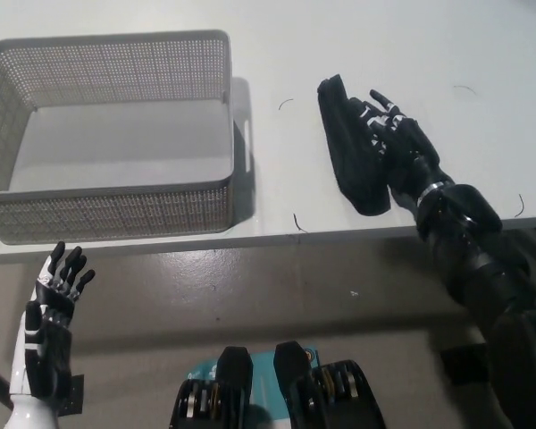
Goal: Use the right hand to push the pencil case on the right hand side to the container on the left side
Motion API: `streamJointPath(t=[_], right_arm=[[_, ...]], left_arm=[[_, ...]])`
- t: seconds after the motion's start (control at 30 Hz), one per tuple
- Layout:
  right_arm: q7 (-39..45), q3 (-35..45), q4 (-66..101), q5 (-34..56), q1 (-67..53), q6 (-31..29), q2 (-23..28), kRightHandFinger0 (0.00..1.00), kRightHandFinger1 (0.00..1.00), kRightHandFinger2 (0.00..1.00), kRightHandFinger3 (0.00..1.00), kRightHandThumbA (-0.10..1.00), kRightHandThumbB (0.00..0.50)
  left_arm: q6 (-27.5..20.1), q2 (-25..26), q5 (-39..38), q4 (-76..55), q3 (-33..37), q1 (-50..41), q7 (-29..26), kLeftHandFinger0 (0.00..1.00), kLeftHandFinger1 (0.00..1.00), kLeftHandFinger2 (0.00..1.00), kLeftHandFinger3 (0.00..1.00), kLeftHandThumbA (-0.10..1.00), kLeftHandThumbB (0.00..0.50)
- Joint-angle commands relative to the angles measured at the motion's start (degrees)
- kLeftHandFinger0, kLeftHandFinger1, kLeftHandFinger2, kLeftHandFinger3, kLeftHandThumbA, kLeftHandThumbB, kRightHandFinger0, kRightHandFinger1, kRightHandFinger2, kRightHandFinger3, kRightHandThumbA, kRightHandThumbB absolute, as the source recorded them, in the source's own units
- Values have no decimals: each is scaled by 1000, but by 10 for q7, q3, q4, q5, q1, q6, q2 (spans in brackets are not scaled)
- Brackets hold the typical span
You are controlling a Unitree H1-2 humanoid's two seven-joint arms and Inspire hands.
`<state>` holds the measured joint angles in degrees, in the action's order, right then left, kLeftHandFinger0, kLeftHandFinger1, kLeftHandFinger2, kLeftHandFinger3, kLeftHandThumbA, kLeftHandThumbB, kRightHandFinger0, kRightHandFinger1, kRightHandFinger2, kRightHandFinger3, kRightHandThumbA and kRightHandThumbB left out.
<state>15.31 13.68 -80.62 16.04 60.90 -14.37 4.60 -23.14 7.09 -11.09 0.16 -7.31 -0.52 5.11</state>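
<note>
Right hand point(395, 143): fingers spread flat against the right side of the pencil case, holding nothing.
Pencil case point(350, 147): on the white table point(277, 45), well apart from the mesh basket point(116, 210).
Left hand point(49, 317): held up, fingers apart.
Risk: the case (lying slanted) may pivot under an off-centre push and slip past the fingers.

white table point(277, 45): basket point(116, 210), pencil case point(348, 147)

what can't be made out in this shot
Head view only:
- Pencil case: its right side is covered by the right hand; black on black blurs the contact line.
- Container: its left end is cut off by the frame edge.
- Left hand, at lower left: its forearm leaves the bottom edge.
</note>
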Motion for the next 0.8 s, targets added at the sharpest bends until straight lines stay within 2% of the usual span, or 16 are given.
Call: streamJointPath(t=[0.0,0.37,0.63,0.77], right_arm=[[-1,12,-1,13,26,-6,-15,1000,1000,1000,1000,1000,398],[-4,20,-1,13,33,-9,-48,1000,1000,1000,1000,1000,419],[-5,23,1,17,39,-11,-74,1000,1000,1000,1000,1000,373],[-9,17,0,11,39,-14,-86,1000,1000,1000,1000,1000,386]], left_arm=[[-21,8,-10,-26,-1,9,8,1000,1000,1000,1000,1000,413],[-24,11,-14,-30,-1,10,14,1000,1000,1000,1000,1000,400],[-23,12,-17,-33,-1,14,19,1000,1000,1000,1000,1000,394],[-23,14,-23,-35,-2,13,22,1000,1000,1000,1000,1000,397]])
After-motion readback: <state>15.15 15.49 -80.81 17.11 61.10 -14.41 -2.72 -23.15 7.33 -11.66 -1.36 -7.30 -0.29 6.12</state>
